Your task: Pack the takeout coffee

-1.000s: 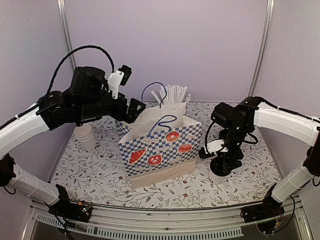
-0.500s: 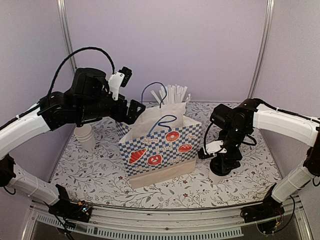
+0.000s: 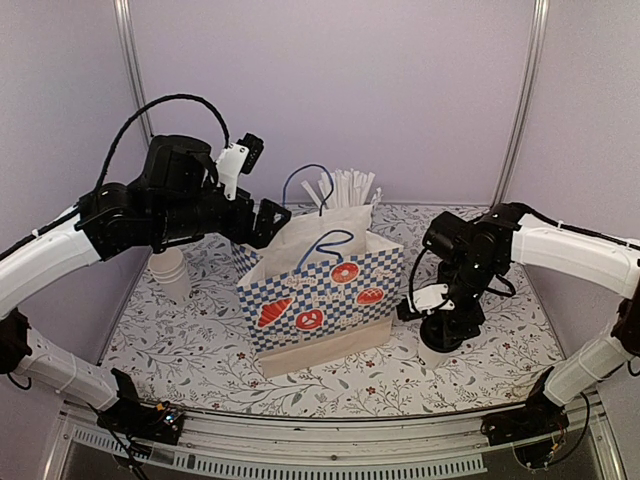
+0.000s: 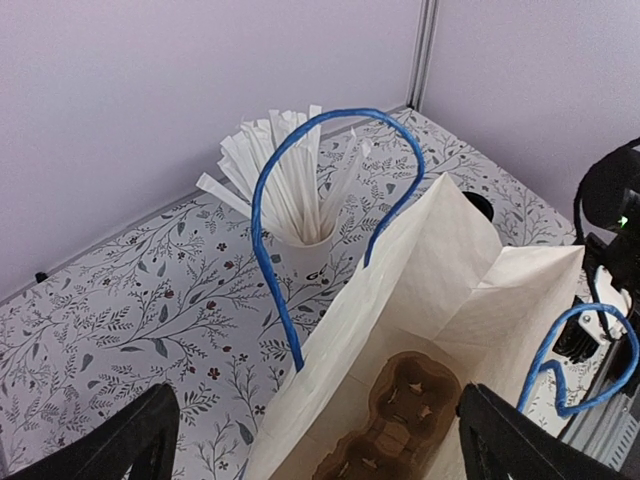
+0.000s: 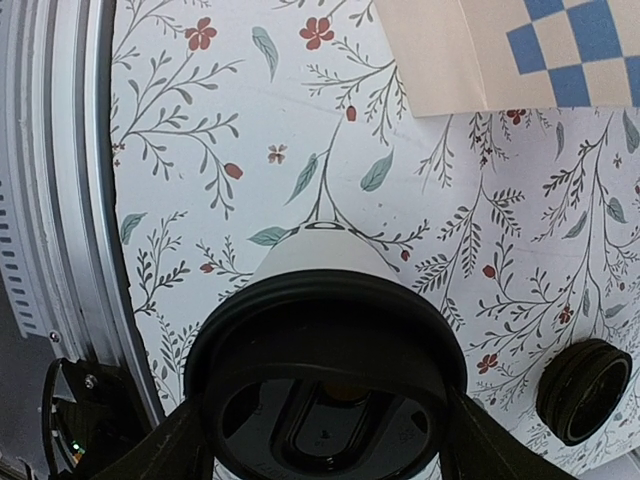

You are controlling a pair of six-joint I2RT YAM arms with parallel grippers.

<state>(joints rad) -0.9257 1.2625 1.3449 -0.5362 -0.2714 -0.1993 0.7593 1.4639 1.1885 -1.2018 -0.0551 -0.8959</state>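
Right arm has settled a little lower over the takeout coffee since the earlier overhead frames; left arm unchanged.

Right gripper: pointing down, one finger on each side of the black lid, both right at its rim in the wrist view. Cannot tell whether they already bear on it or only flank it. Cup is upright on the counter, at the near right, just beside the right end of the paper bag, not touching it. White cup wall shows below the lid.

Spare black lid lies flat on the counter near the cup, apart from it.

Bag stands upright mid-counter with its mouth open and blue handles up. Brown moulded cup carrier sits at the bottom, wells facing up.

Left gripper: fingers spread wide and holding nothing, poised over the bag's back-left rim.

Stack of paper cups at far left; cup of white straws behind the bag.

Judgement: grasp stage, nothing lifted. Next comes a firm squeeze on the lid, then a lift up and across into a carrier well. Risk: pinching the lid alone could pop it off.
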